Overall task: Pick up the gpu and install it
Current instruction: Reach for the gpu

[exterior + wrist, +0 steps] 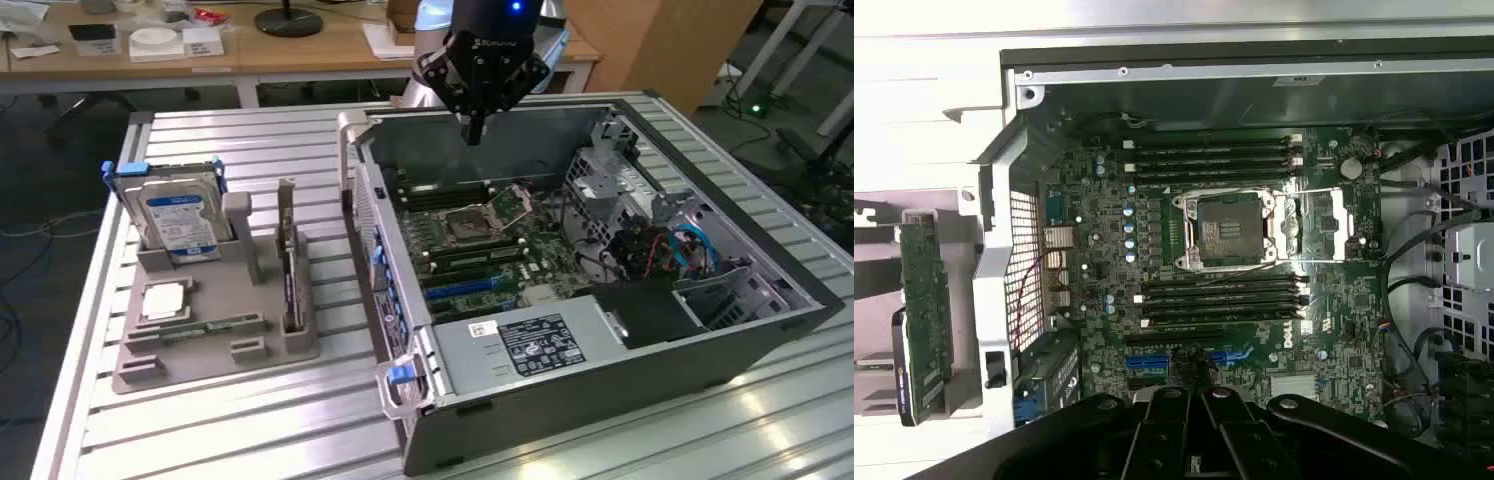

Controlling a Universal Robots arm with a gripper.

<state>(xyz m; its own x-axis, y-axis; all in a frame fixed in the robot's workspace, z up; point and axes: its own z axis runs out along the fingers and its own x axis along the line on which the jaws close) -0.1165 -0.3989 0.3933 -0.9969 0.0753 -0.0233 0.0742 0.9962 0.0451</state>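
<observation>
Gripper [473,137] closed over case [641,362], gpu [288,262] well apart

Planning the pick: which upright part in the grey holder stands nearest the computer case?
The gpu, the thin dark card standing on edge; the blue-labelled hard drive stands farther off.

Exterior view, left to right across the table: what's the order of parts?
hard drive → gpu → motherboard → blue cables
</observation>
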